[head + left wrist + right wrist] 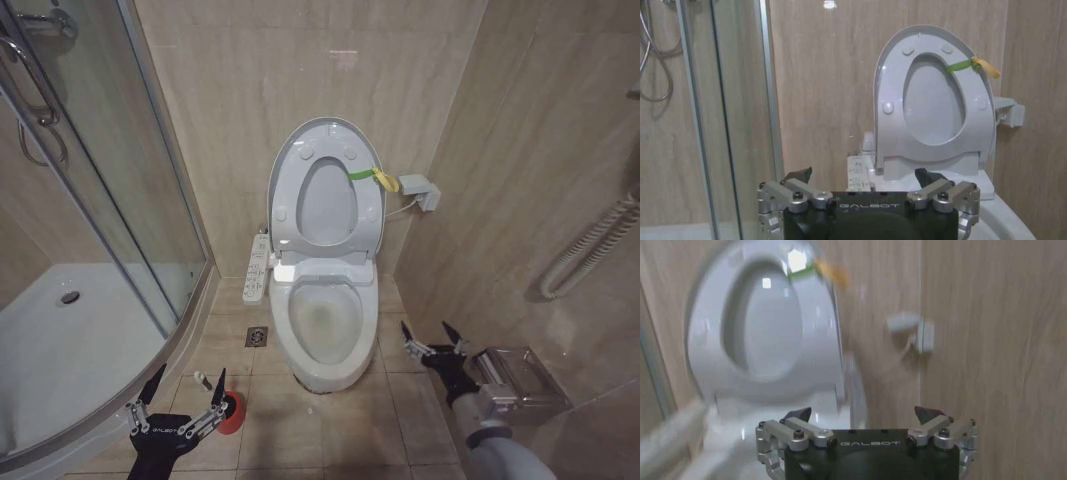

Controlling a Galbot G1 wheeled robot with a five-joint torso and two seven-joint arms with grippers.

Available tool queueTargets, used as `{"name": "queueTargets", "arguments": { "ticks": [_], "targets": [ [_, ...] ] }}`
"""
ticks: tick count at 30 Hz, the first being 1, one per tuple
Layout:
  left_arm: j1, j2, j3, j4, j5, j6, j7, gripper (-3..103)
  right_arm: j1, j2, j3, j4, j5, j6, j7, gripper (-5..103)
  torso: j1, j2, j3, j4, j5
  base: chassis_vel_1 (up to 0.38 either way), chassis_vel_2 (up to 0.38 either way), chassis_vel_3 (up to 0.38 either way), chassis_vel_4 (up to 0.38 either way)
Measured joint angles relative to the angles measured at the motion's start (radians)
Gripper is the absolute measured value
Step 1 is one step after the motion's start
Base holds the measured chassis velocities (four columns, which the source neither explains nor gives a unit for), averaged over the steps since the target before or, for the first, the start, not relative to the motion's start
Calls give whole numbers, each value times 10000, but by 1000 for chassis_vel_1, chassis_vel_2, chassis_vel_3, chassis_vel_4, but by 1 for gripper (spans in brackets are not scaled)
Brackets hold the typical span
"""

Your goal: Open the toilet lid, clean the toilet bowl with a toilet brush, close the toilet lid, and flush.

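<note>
The toilet lid [325, 200] stands raised against the back wall with the white seat ring up in front of it; a yellow-green band [372, 177] hangs at its edge. Below it, the toilet bowl [322, 320] lies uncovered. Left of the bowl, the toilet brush [232, 412] sits on the floor in its red holder. My left gripper [190, 382] hovers open just beside the brush, holding nothing. My right gripper [426, 331] is open and empty to the right of the bowl. In the left wrist view the left gripper [863, 176] faces the lid [933, 100]; in the right wrist view the right gripper [863, 413] faces the lid [770, 325].
A curved glass shower enclosure [110, 200] and its white tray [60, 340] stand on the left. A floor drain [256, 336] and a side control panel [257, 270] lie left of the toilet. On the right wall are a small box [420, 190], a hose [590, 245] and a paper holder [520, 375].
</note>
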Motion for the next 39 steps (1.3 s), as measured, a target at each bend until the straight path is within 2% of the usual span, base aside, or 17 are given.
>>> {"name": "queueTargets", "arguments": {
  "ticks": [4, 8, 14, 22, 31, 39],
  "targets": [
    [0, 0, 1, 0, 0, 0, 0, 100, -329, -222, 68, 793, 296, -3, 212, 100, -1, 0, -1, -1, -2, 0, 0, 0, 0],
    [0, 0, 1, 0, 0, 0, 0, 100, -355, -493, -6, 856, 448, 4, 470, 100, -1, 0, 0, 0, -1, 0, 0, 0, 0],
    [0, 0, 0, 0, 0, 0, 0, 100, 222, -1037, -268, 116, 671, 30, 1044, 100, -1, 0, 0, 3, 1, 0, 0, 0, 0],
    [0, 0, 1, 0, 0, 0, 0, 100, 765, -1834, -463, -576, 1221, 149, 1429, 100, -1, 0, 0, 2, 1, 0, 0, 0, 0],
    [0, 0, 0, 0, 0, 0, 0, 100, 1052, -2280, -539, -973, 1549, 732, 1547, 100, -1, 0, 0, -1, 1, 0, 0, 0, 0],
    [0, 0, 1, 0, 0, 0, 0, 100, 1332, -2283, -654, -1177, 1467, 749, 1378, 100, -1, 0, 0, 2, 0, 0, 0, 0, 0]
  ]
}}
